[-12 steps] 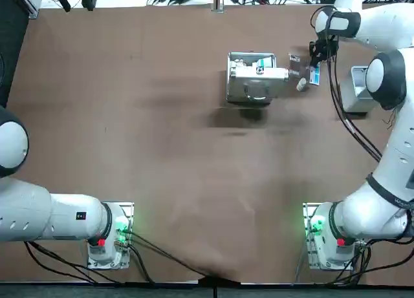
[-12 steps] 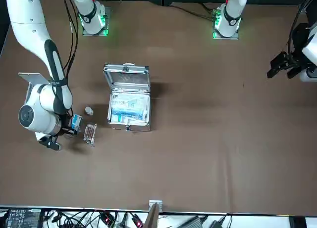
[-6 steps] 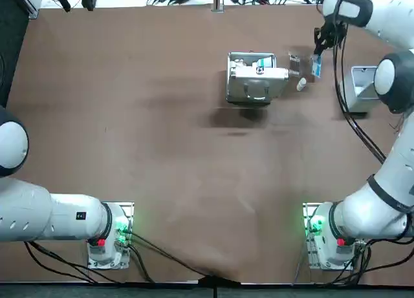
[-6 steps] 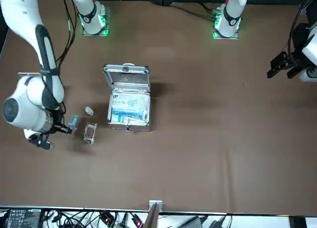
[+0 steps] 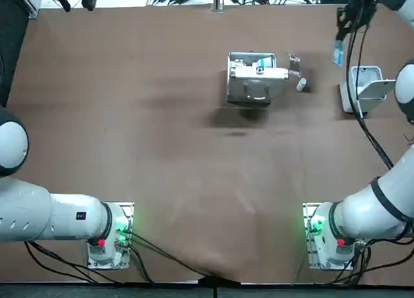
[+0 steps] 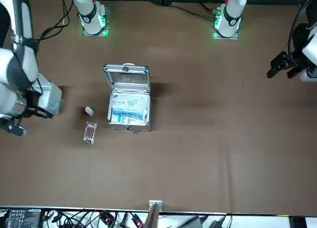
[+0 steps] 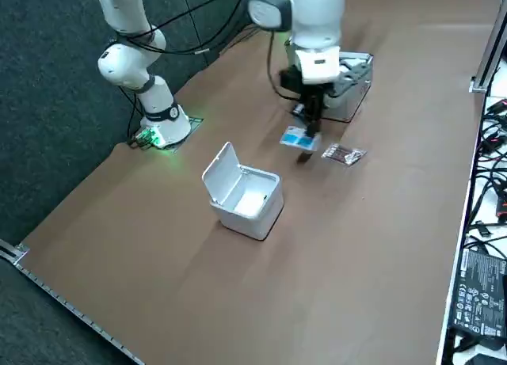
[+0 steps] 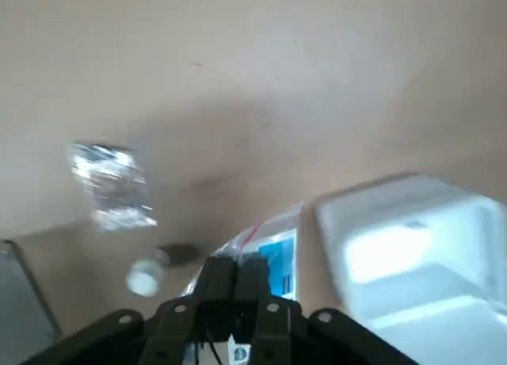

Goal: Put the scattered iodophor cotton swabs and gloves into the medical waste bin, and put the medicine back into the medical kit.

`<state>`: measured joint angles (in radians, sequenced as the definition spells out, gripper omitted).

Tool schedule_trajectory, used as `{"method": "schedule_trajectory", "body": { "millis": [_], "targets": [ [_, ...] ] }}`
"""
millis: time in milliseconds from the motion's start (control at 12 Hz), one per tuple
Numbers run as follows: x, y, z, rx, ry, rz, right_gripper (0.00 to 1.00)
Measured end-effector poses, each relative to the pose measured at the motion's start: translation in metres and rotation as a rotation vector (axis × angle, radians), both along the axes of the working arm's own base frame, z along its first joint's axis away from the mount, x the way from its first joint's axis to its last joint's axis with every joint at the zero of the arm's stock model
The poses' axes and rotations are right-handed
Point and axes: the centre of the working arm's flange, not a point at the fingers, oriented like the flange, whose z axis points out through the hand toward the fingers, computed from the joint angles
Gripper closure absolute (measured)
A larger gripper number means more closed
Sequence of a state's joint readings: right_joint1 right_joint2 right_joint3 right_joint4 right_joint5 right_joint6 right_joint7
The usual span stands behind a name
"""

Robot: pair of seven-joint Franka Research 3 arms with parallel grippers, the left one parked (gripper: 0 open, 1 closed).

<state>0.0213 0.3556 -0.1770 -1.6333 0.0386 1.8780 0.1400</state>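
Right now I'm on the gloves step. The right gripper (image 8: 235, 264) sits at the upper right of the overhead view, fingers pressed together on the top edge of the glove packet (image 5: 337, 53). The packet hangs clear of the table, near the medical waste bin (image 7: 268, 213) but not yet over it. The bin's lid is tipped back and its mouth is open.

Next, as I judge it, I need to carry the packet across until it hangs above that opening, come down a little, then let go so it drops inside and doesn't catch the rim.

The packet looks like a limp clear bag with a blue insert, dangling slightly tilted.

The swab packet (image 5: 294, 64) and the medicine bottle (image 5: 301, 85) lie just right of the open medical kit (image 5: 251, 78).
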Motion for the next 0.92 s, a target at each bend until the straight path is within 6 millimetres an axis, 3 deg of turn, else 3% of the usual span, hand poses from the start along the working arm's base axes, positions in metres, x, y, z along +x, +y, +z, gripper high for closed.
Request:
{"method": "schedule_trajectory", "body": {
  "millis": [250,500,667,917],
  "targets": [
    [-0.021,-0.069,0.007,-0.022,0.044,0.007,0.99],
    [-0.037,-0.123,-0.017,-0.009,0.085,-0.017,0.99],
    [-0.042,-0.141,-0.038,-0.001,0.112,-0.012,0.98],
    [-0.046,-0.149,-0.063,0.014,0.153,0.013,0.96]
  ]
}}
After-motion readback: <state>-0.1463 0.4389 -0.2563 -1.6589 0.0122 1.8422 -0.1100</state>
